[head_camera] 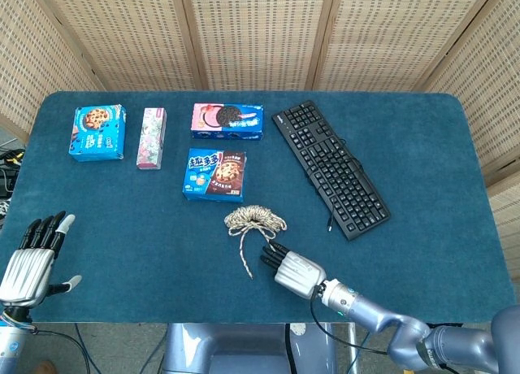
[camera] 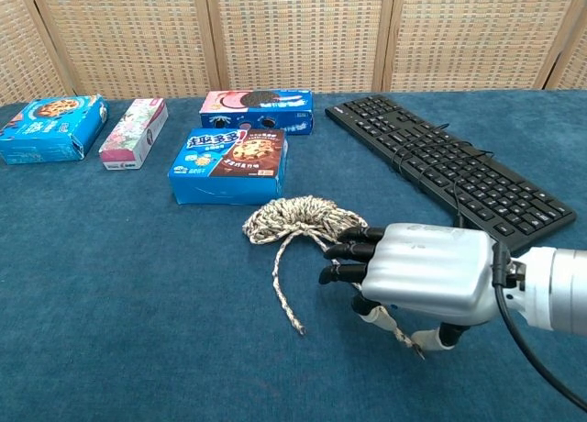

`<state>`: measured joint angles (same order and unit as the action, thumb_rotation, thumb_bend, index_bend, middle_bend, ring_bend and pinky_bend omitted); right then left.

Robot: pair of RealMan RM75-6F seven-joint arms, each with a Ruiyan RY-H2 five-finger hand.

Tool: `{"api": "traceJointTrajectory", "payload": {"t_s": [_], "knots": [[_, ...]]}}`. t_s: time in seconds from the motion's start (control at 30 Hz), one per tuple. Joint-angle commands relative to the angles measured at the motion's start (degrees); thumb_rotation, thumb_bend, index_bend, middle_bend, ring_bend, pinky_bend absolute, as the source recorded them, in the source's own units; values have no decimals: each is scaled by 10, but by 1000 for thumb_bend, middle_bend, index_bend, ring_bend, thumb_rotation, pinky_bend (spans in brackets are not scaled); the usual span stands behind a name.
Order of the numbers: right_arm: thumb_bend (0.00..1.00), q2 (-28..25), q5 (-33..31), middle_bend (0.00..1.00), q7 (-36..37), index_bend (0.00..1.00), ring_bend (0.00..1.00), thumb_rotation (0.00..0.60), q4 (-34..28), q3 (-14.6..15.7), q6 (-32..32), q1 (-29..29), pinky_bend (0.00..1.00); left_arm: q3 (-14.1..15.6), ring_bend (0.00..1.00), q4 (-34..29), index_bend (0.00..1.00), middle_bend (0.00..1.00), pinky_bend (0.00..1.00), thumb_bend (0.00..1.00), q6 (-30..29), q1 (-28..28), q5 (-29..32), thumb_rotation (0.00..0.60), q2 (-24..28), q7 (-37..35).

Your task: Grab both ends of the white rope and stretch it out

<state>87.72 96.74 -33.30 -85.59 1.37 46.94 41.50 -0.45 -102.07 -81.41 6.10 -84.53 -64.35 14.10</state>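
- The white rope (camera: 298,218) lies coiled at frame centre, two ends trailing downward.
- The right hand (camera: 417,275) covers one end; whether its fingers grip it, I cannot tell.
- The left hand (head_camera: 31,256) waits spread and empty at lower left; it must next reach the other end.
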Motion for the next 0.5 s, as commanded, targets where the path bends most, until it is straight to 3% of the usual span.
{"api": "traceJointTrajectory", "payload": {"t_s": [0.03, 0.33, 0.5], "knots": [[286, 3, 3, 107, 14, 567, 0, 600, 5, 3, 7, 1, 0, 0, 0, 0, 0, 0, 0, 0, 0, 0, 0, 600, 0, 0], [353, 9, 5, 112, 35, 581, 0, 600, 13, 10, 17, 4, 0, 1, 0, 0, 0, 0, 0, 0, 0, 1, 0, 600, 0, 1], [449, 13, 1, 112, 33, 560, 0, 600, 17, 11, 17, 5, 0, 1, 0, 0, 0, 0, 0, 0, 0, 1, 0, 600, 0, 1]]}}
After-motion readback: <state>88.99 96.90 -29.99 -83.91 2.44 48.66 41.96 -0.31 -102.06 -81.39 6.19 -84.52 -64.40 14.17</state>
